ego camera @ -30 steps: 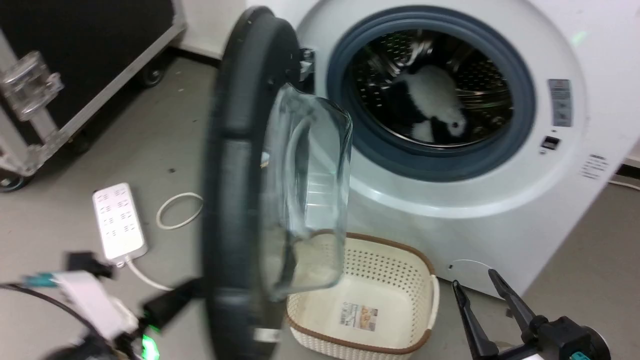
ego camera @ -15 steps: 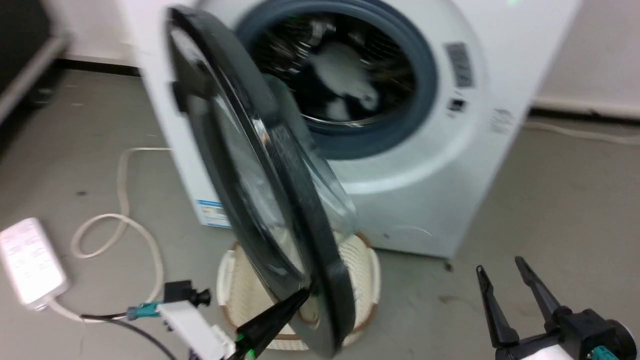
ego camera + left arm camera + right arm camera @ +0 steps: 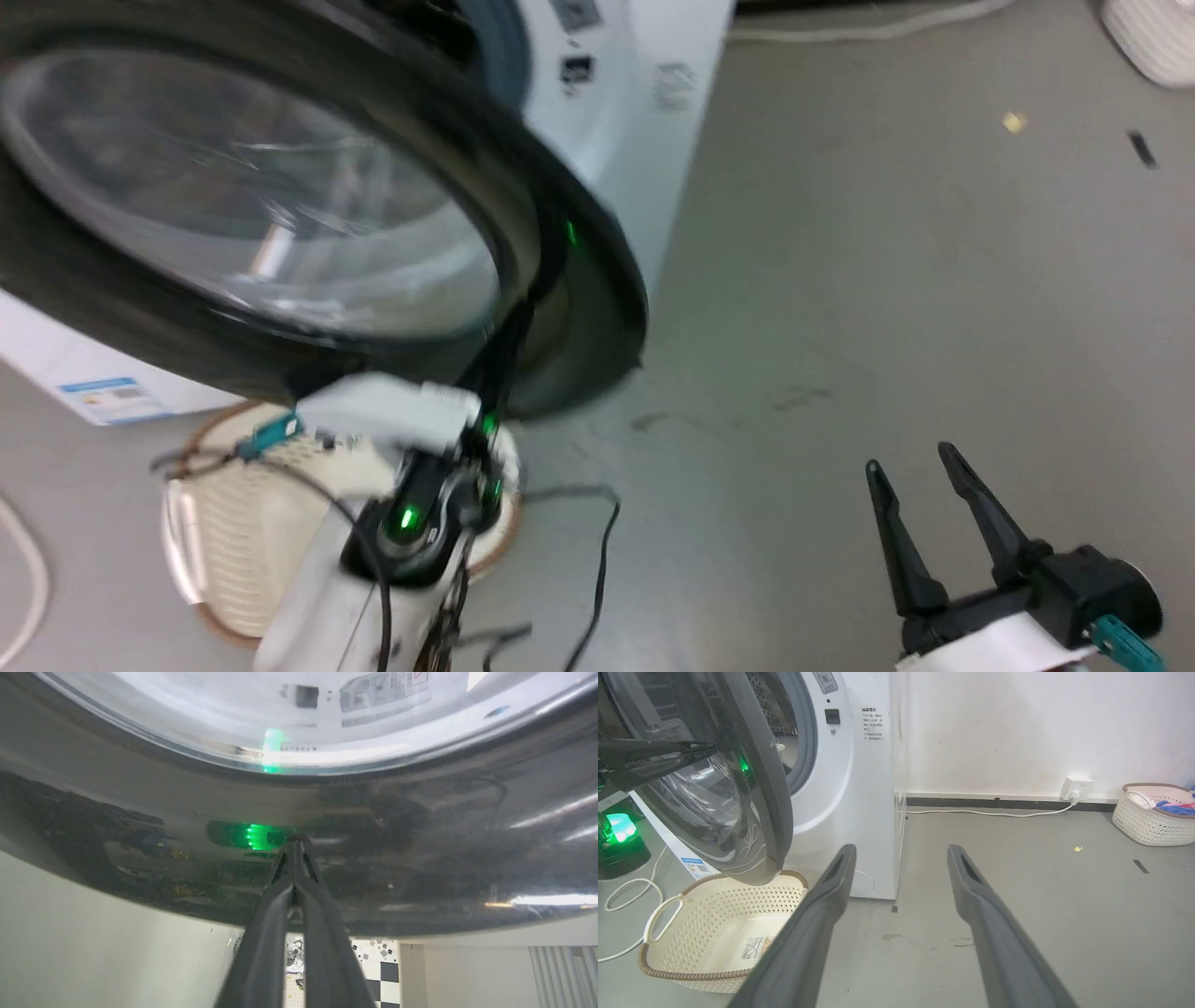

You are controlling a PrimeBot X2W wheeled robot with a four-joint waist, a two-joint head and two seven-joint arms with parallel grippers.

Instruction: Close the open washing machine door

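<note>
The washing machine door (image 3: 233, 215), a wide black rim around bulging clear glass, stands partly open in front of the white washing machine (image 3: 616, 140). My left gripper (image 3: 516, 322) is shut, its joined tips pressed against the door's black outer rim (image 3: 420, 835). In the left wrist view the gripper (image 3: 294, 841) touches the glossy rim just below the glass. The right wrist view shows the door (image 3: 756, 812) ajar, with a gap to the grey drum ring (image 3: 810, 742). My right gripper (image 3: 920, 467) hangs open over bare floor, right of the machine, holding nothing (image 3: 901, 851).
A cream perforated basket (image 3: 215, 551) sits on the floor under the door, seen also as the cream basket (image 3: 719, 924). A black cable (image 3: 602, 560) loops beside my left arm. A second basket (image 3: 1153, 812) and a wall socket (image 3: 1076, 786) stand at the far wall.
The head camera has swung right. The door has swung from edge-on and wide open toward the machine front, with my left gripper following on its rim. The right gripper stays open.
</note>
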